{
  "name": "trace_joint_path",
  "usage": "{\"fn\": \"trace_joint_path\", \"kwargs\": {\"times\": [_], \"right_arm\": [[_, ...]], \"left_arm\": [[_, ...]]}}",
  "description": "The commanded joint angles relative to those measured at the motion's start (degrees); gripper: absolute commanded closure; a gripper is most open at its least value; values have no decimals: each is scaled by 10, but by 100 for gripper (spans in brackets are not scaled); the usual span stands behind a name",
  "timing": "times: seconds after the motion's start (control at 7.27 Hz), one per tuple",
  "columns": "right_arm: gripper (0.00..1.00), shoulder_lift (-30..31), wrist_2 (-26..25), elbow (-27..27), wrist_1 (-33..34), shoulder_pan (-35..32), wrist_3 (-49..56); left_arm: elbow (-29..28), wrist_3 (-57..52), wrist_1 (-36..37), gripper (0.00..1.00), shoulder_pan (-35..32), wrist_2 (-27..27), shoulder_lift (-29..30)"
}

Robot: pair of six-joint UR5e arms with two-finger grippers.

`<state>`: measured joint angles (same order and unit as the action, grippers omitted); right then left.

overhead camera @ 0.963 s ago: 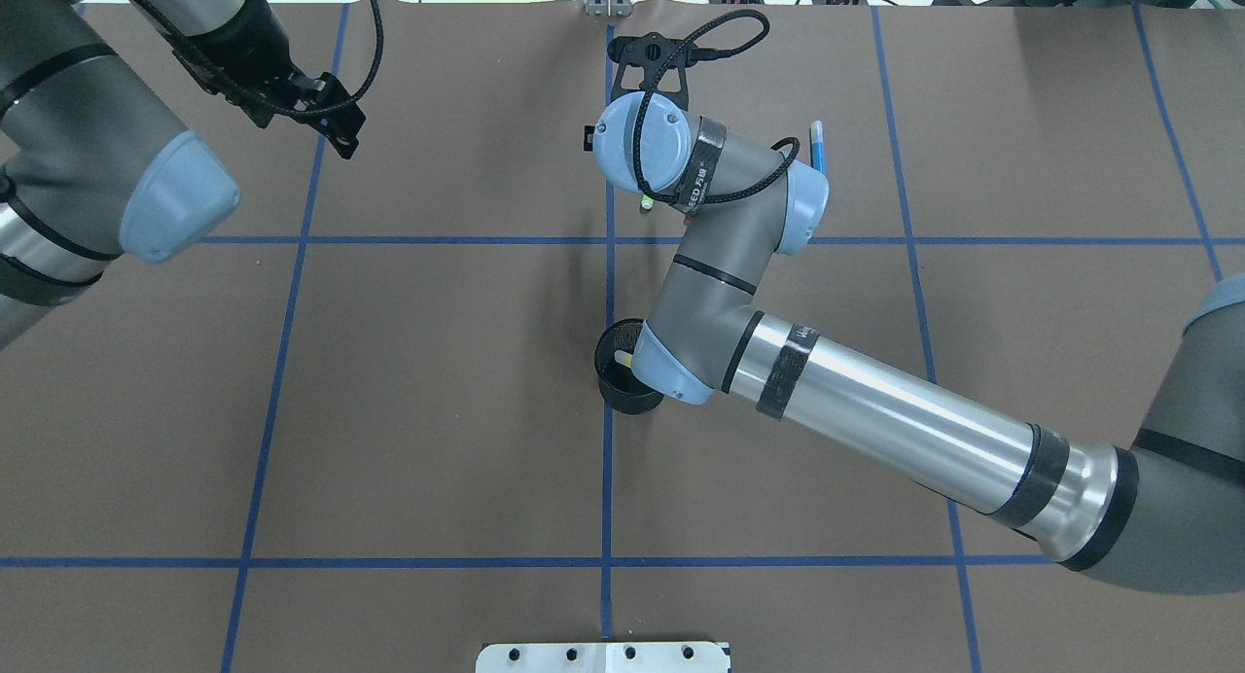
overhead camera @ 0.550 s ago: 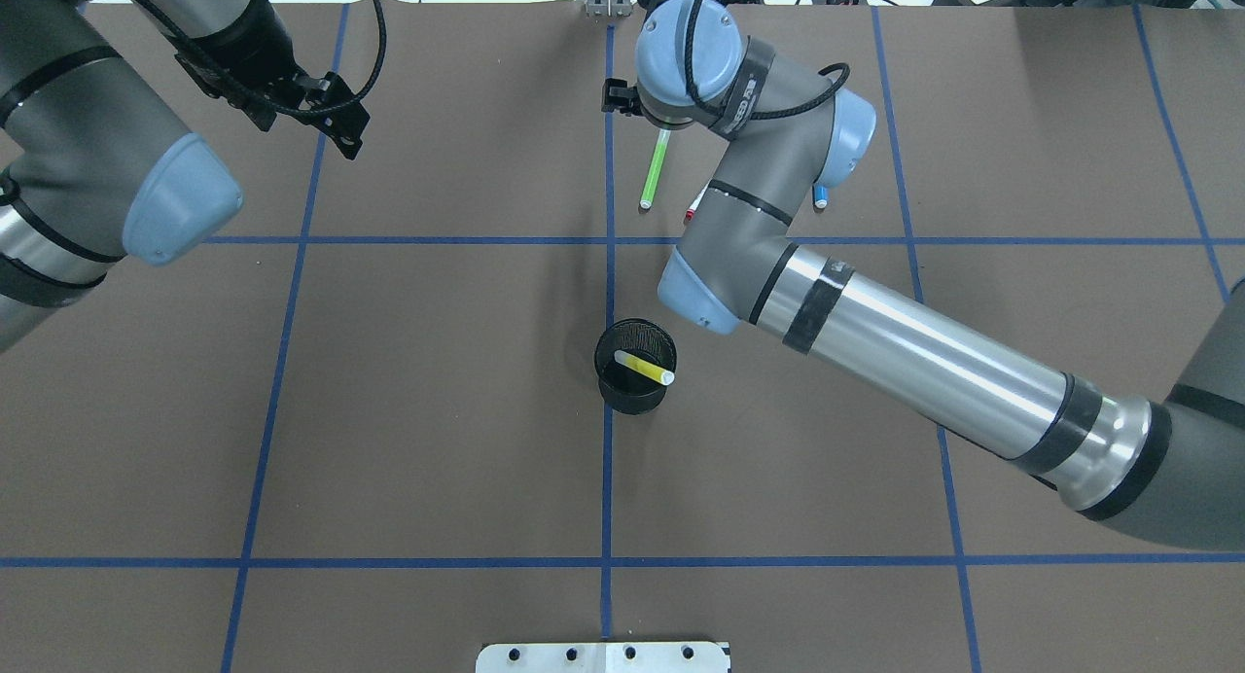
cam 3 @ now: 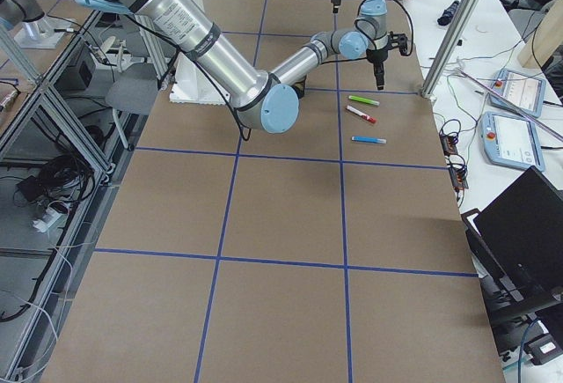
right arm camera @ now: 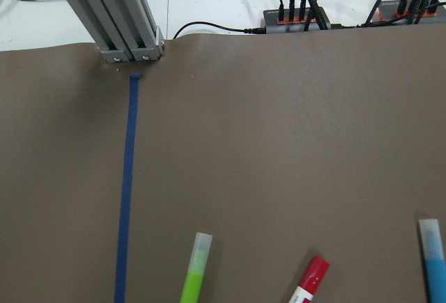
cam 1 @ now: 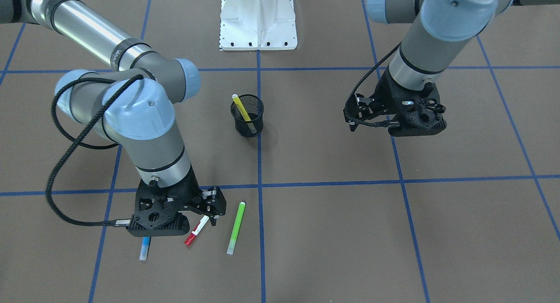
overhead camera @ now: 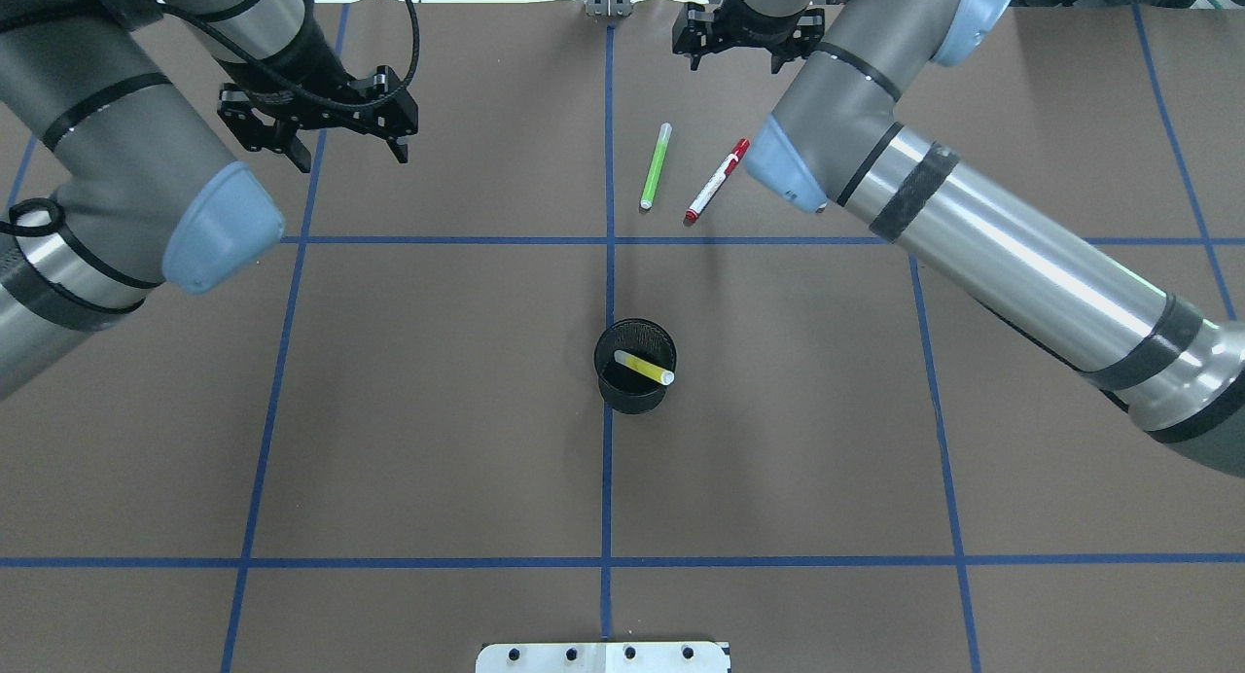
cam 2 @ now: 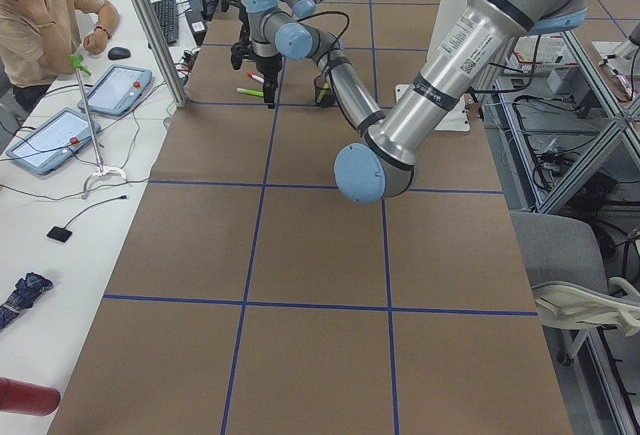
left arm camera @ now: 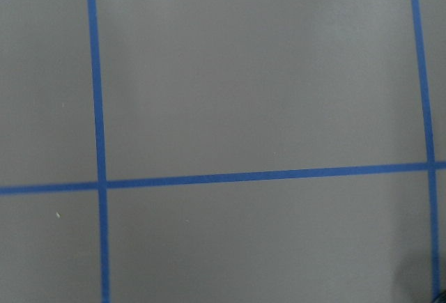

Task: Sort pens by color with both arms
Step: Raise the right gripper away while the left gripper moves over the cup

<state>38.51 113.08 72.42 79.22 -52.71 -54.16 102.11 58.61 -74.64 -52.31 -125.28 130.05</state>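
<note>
1. The right arm's black two-finger gripper [cam 1: 205, 209] hangs above the table close by the three loose pens and touches none of them. It carries nothing. Its jaws stand wide apart.
2. The left arm's black two-finger gripper [cam 1: 409, 119] hovers over bare brown table covering [overhead camera: 438, 440], well apart from every pen. It too is empty, and its jaws are wide open.
3. Nearest the right gripper lies the thin white pen with red caps [cam 1: 197, 230]. The slim green highlighter pen [cam 1: 236, 227] is on one side of it and the blue pen with a pale end [cam 1: 145, 248] on the other. All three lie flat and apart.
4. These pens look light, stiff and smooth-barrelled, so they are likely to roll or swivel if nudged. A pinch across the barrel near mid-length, jaws square to the pen's axis, seems safest. The thin white one leaves the least margin.
5. The black mesh cup [cam 1: 249, 127] stands upright near the table's middle. It holds one yellow highlighter pen [cam 1: 241, 107], which leans against the rim. Nothing else shows inside.
</note>
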Motion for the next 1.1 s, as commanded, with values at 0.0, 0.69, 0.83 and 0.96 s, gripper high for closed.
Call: {"fn": "trace_joint_path", "kwargs": {"times": [0.0,0.69,0.83,0.96], "right_arm": [[1,47,107,38,30,-73,98],[1,124,174,93,219,-176,362],[1,131,173,101,263,-197,434],[1,147,175,101,266,-216,459]], "left_arm": [[-3,118,0,0,40,-1,19],[-80,326,-50,0,155,7,109],[-107,366,-99,1,171,8,113],[-134,387,-114,1,184,10,129]]}}
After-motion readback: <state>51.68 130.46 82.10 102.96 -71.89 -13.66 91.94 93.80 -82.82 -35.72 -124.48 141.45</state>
